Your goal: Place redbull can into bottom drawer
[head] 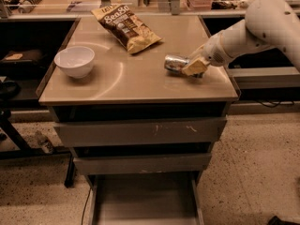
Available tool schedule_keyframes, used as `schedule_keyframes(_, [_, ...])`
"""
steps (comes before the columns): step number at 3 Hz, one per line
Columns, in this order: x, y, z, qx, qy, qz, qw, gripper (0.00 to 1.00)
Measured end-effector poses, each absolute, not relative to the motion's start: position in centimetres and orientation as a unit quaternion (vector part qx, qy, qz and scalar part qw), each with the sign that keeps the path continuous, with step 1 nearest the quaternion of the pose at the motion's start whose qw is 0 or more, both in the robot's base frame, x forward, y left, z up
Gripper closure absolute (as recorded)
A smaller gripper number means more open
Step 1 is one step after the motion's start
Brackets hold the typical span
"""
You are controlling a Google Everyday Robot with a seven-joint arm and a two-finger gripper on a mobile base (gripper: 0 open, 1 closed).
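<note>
The redbull can point(172, 63) lies on its side on the right part of the cabinet top point(136, 78), its shiny end pointing left. My gripper point(193, 66) comes in from the right on the white arm point(253, 27) and is shut around the can's right half, with a tan finger point(196, 68) in front of it. The can still rests on the top. The bottom drawer point(145, 198) is pulled out below, and its flat grey floor is bare.
A white bowl point(74, 61) stands at the left of the top. A brown snack bag point(127, 27) lies at the back middle. The two upper drawers point(140, 132) are closed. Dark shelving stands on both sides, and the floor is speckled.
</note>
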State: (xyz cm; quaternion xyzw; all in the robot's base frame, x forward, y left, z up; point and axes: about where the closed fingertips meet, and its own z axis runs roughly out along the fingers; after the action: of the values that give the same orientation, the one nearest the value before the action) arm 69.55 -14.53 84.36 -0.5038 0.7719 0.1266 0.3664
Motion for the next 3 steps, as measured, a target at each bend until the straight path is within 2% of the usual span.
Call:
schedule_keyframes(1, [65.6, -14.3, 85.5, -0.527, 0.750, 0.128, 0.379, 1.00])
schedule_keyframes(3, [53.0, -17.1, 83.9, -0.548, 0.733, 0.096, 0.392, 1.00])
